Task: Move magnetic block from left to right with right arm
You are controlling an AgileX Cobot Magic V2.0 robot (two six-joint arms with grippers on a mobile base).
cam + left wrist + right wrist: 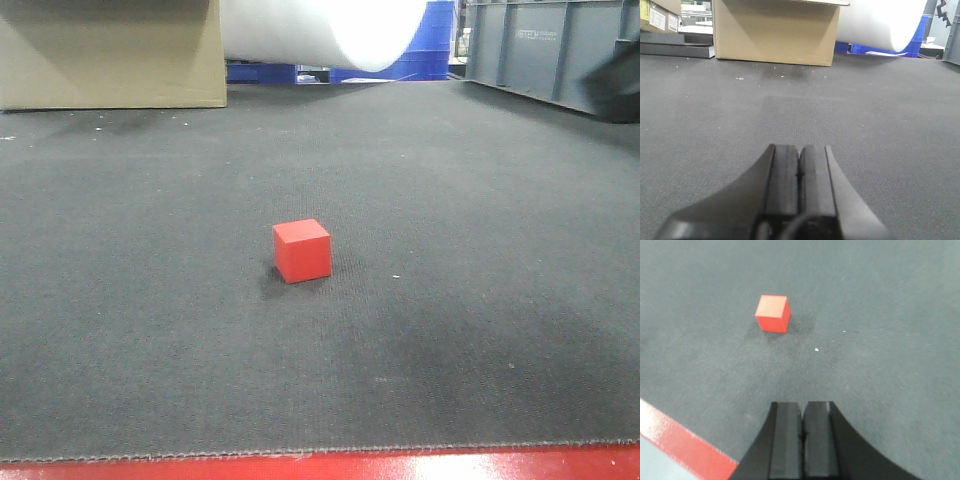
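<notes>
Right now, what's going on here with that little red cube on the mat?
Nothing is holding the red cube yet. It sits alone on the dark grey mat, flat on one face. The right gripper is above the mat with its fingers closed together and empty, the cube ahead of it and slightly left in its wrist view. The left gripper is also closed and empty, well above bare mat, facing a cardboard box.

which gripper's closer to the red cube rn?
Right. The right gripper is shut with the red cube on the mat just ahead, slightly left. The left gripper, also shut, has no cube in its view.
</notes>
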